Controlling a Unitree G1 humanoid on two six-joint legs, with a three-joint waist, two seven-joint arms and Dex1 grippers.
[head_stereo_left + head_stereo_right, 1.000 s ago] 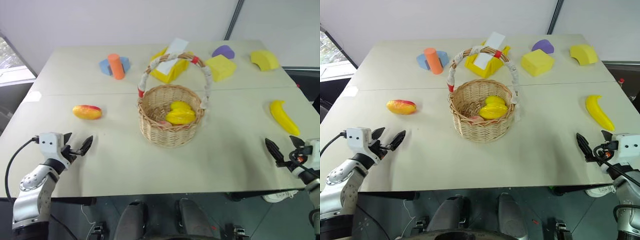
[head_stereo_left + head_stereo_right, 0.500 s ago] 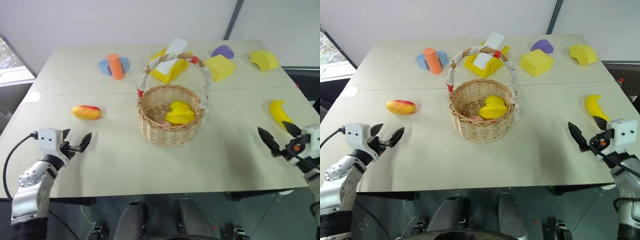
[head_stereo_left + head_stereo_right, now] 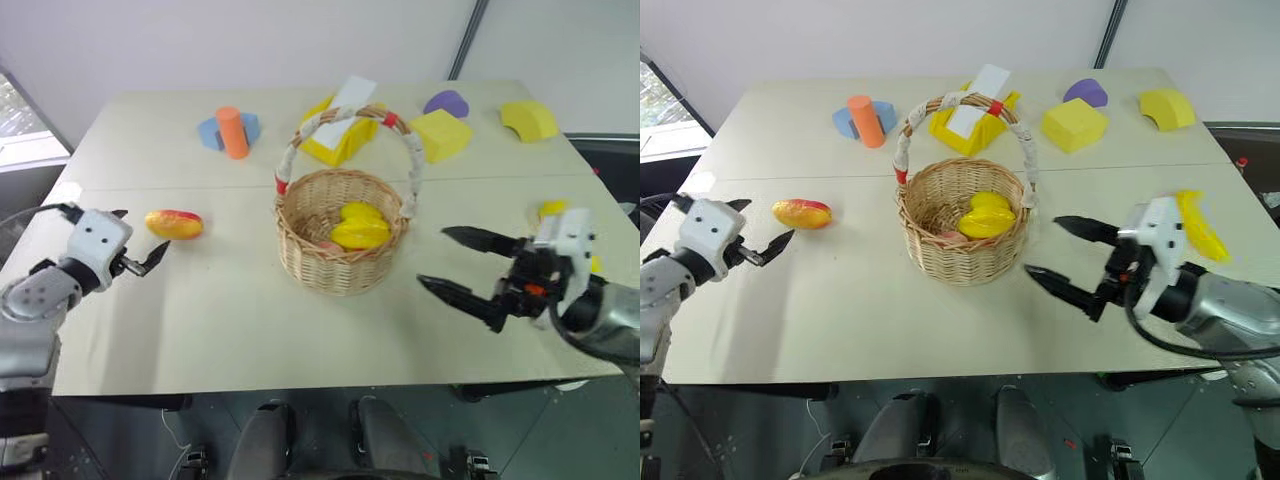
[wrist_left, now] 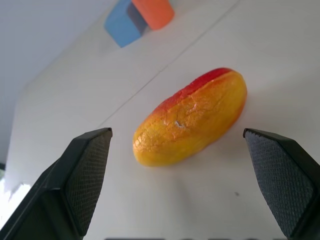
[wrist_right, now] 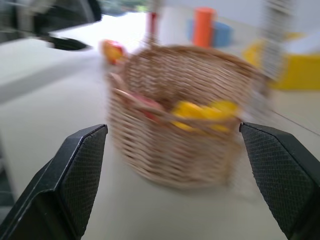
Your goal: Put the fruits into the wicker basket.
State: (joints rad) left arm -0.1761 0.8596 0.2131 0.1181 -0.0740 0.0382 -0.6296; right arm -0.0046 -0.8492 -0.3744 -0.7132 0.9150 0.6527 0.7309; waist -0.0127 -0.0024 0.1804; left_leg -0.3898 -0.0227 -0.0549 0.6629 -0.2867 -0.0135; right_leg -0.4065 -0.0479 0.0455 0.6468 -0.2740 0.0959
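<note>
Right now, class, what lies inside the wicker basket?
Inside the wicker basket lie yellow fruits and a reddish piece; its wall covers whatever sits lower down.

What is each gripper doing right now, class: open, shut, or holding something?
Left gripper: open, empty, facing the mango.
Right gripper: open, empty, facing the basket.

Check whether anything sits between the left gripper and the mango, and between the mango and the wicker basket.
Nothing visible does. The left gripper is open with the mango right ahead of its fingers, only bare table between them. From the mango to the wicker basket the tabletop is bare too; the arched handle joins the rim on that side.
</note>
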